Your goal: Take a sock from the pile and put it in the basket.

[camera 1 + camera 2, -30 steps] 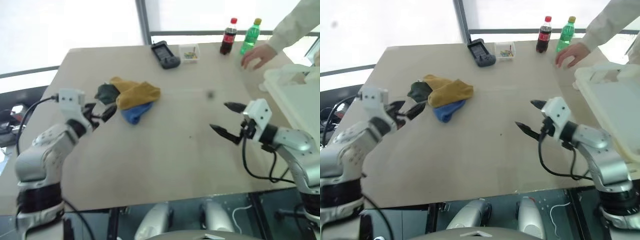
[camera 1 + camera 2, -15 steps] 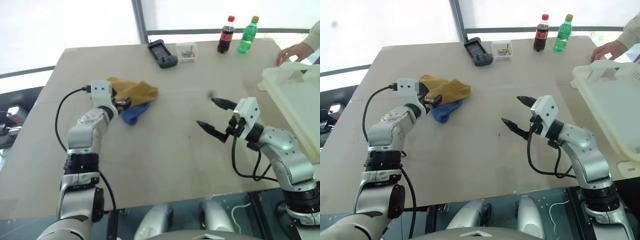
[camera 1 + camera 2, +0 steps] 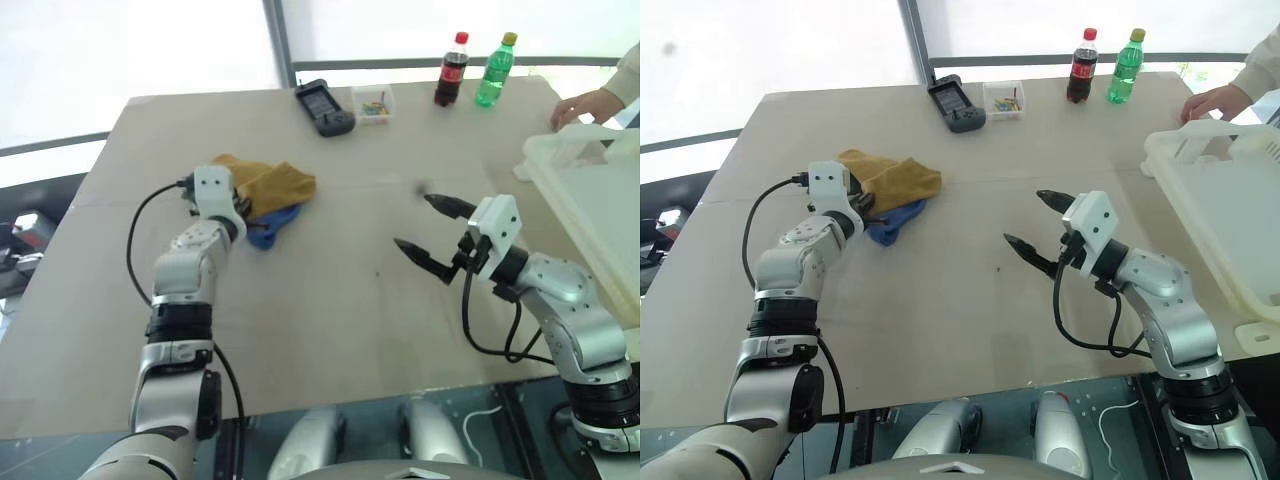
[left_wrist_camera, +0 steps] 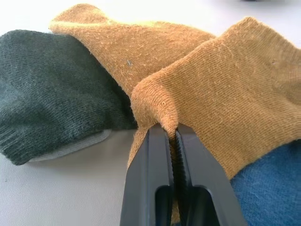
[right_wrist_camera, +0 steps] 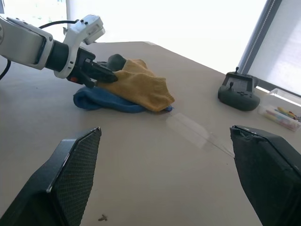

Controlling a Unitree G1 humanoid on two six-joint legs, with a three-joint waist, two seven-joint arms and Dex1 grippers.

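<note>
The pile (image 3: 264, 193) lies on the table's left half: a mustard sock (image 4: 225, 89) on top, a dark green sock (image 4: 47, 80) beside it and a blue sock (image 3: 268, 229) underneath. My left gripper (image 4: 168, 133) is at the pile's near left edge, shut on a raised fold of the mustard sock. My right gripper (image 3: 416, 222) hovers open over the bare middle of the table, nothing between its fingers. The basket (image 3: 1196, 149), whitish and translucent, stands at the right edge of the table.
At the far edge stand a cola bottle (image 3: 451, 70) and a green bottle (image 3: 496, 70), with a small clear box (image 3: 377, 103) and a black controller (image 3: 326, 108) to their left. A person's hand (image 3: 587, 102) rests behind the basket.
My left gripper reached forward into the pile and closed on the mustard sock's fold. The person's hand drew back to the right. The right arm shifted slightly to the left.
</note>
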